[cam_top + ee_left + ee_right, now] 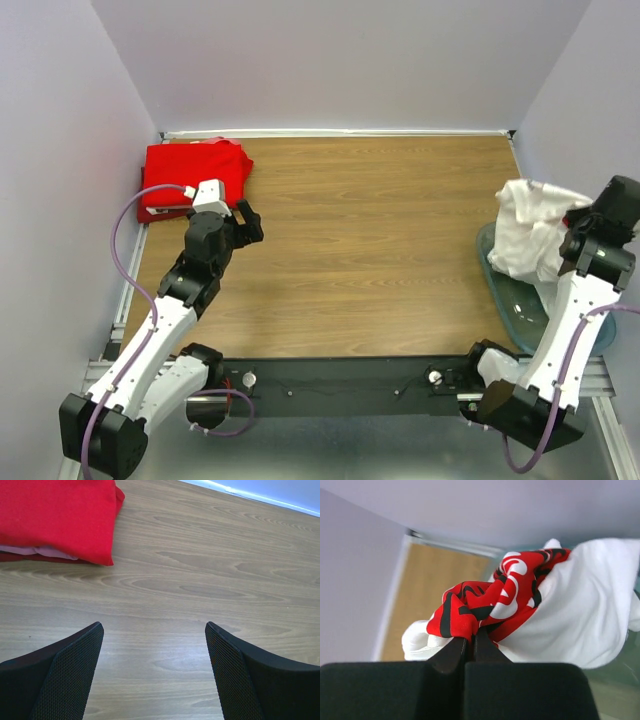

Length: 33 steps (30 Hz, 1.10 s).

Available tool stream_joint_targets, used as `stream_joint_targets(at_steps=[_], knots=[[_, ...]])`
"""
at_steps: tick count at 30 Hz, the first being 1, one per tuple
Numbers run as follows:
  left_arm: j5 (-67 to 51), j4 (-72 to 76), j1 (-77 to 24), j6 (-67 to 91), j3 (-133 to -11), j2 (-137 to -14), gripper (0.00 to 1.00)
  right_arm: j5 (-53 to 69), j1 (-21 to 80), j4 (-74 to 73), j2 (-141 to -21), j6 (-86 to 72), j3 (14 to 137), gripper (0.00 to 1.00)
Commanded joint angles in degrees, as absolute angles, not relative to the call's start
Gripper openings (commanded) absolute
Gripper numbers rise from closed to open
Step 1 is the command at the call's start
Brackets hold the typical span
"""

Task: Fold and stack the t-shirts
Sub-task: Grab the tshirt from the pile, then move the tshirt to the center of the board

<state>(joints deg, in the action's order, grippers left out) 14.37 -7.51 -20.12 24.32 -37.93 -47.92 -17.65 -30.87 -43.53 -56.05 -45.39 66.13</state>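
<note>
Top external view: at the far left corner of the wooden table [380, 250] lies the red t-shirt [195, 172], folded into a flat block against the back and left walls. A thin edge of paler cloth shows under its near fold in the left wrist view; what that layer is cannot be told.

The left gripper [154, 627] hangs just in front of the red t-shirt's right near corner, apart from it. Its jaws stand wide apart with nothing between them, and bare wood shows in the gap. The black mesh-faced fingers [70, 675] frame that stretch of table.

The middle of the table carries nothing but wood grain.

At the right edge, the white t-shirt [530, 235] hangs as a crumpled bunch, its lower part draping over the rim of the translucent blue-tinted tub [520, 305], which sits at the table's right side and partly past its edge. In the right wrist view the shirt's red print with white and black shapes is gathered into a fold facing the camera, with plain white cloth bulging to its right and below.

The right gripper [471, 639] is at the right side of the bunch, above the tub. Its jaws are pressed together, pinching a fold of the printed part of the white t-shirt.
</note>
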Motion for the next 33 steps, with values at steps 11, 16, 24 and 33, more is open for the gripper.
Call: stream_joint_targets(at_steps=[11, 16, 24, 33], knots=[[11.95, -4.22, -20.22, 24.61, -37.79, -45.27, 0.9, 21.51, -31.03, -25.15, -62.13, -47.19, 92.96, 0.01], [11.87, -4.48, -20.21, 24.7, -38.58, -43.16, 0.9, 30.13, -29.36, -21.72, -67.22, -49.65, 104.39, 0.0], [8.35, -4.83, -20.21, 23.47, -42.36, -44.12, 0.9, 25.26, -9.28, -23.72, -75.57, -45.2, 112.84, 0.01], [10.02, -8.87, -20.3, 23.46, -47.63, -42.98, 0.9, -2.17, 29.49, -27.42, -88.15, -35.86, 118.04, 0.01]])
